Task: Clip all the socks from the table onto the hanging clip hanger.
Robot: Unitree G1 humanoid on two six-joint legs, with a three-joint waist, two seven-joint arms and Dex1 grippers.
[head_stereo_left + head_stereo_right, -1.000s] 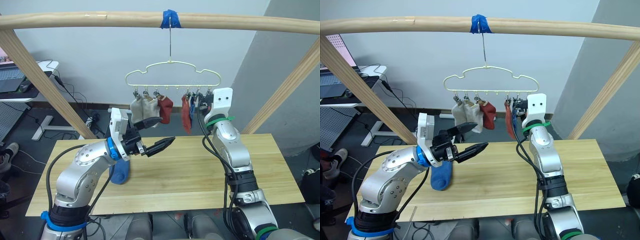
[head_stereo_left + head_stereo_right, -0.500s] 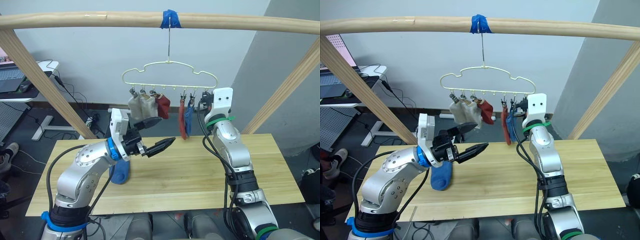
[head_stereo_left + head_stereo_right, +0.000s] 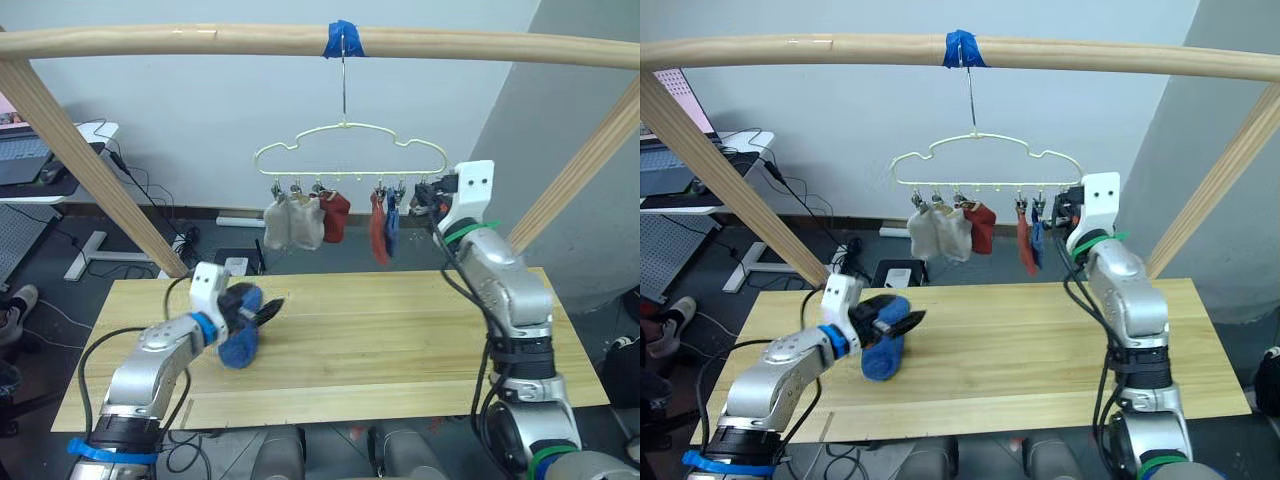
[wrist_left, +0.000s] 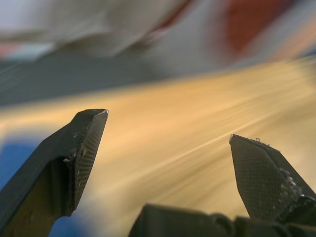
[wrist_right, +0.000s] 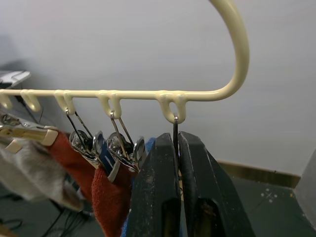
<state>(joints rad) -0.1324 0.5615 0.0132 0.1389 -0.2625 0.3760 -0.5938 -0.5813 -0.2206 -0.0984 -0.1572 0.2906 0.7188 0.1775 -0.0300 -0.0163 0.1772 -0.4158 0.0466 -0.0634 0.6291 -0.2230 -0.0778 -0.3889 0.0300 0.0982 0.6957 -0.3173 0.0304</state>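
The clip hanger (image 3: 349,150), a cream-yellow wire outline, hangs in the upper centre of the head views from a wooden rail (image 3: 200,40), its hook held at a band of blue tape (image 3: 342,37). No brand, label or legible writing shows on any item.

Five socks hang from the clips. Two light grey socks (image 3: 293,222) sit side by side at centre-left, with a brick red sock (image 3: 335,216) just right of them. Further right, a second red sock (image 3: 377,230) and a blue sock (image 3: 392,228) hang touching each other.

The right gripper (image 5: 177,143) is raised at the hanger's right end, in the right-centre of the head views. In the right wrist view its two black fingers (image 5: 158,187) are pressed together around the thin wire of the last clip, directly under the hanger's end loop. The blue and red socks hang just beside these fingers.

The remaining blue sock (image 3: 240,341) lies crumpled on the wooden surface (image 3: 400,340), lower left of the frame. The left gripper (image 3: 902,322) is low over that surface, right at this sock. In the left wrist view its fingers (image 4: 81,148) are spread wide and hold nothing, with blue fabric at the edge beside one finger.
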